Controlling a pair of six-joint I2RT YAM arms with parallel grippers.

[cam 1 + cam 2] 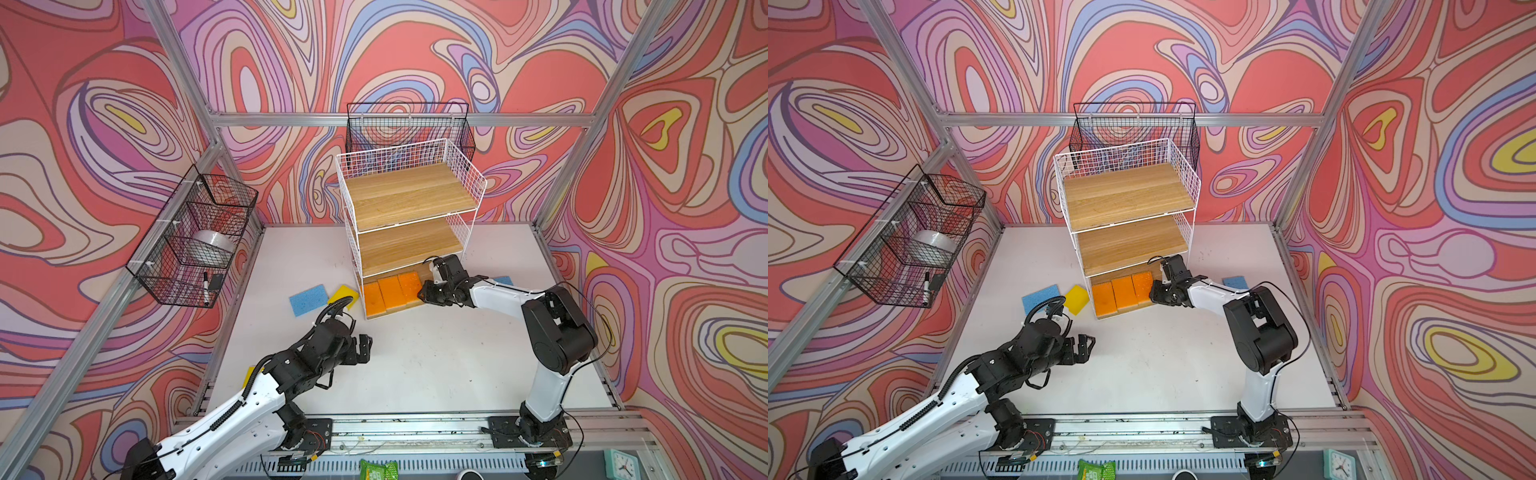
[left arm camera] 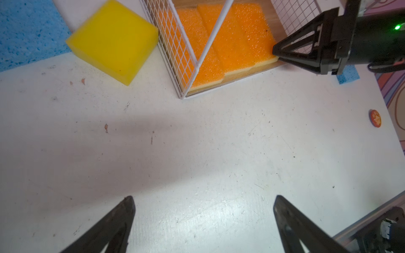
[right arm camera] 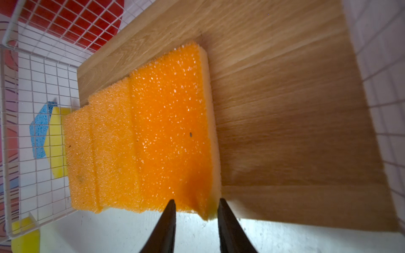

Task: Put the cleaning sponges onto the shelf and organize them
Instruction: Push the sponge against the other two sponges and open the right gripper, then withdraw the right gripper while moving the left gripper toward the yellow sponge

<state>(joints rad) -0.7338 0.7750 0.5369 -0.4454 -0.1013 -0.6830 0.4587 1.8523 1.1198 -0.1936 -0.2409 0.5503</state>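
Right gripper (image 3: 197, 200) has its jaws parted a little, astride the near corner of an orange sponge (image 3: 171, 131); whether the tips press it cannot be told. That sponge lies flat on the bottom board (image 3: 285, 109) of the shelf (image 1: 469, 174), two more orange sponges (image 1: 380, 295) in a row beyond it. Left gripper (image 2: 203, 197) gapes wide, empty, over the table (image 2: 197, 142); ahead of it lie a yellow sponge (image 2: 111, 37) and a blue sponge (image 2: 26, 32).

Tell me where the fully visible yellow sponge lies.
In both top views the yellow sponge lies on the table left of centre, between the blue sponge and the shelf's bottom tier.
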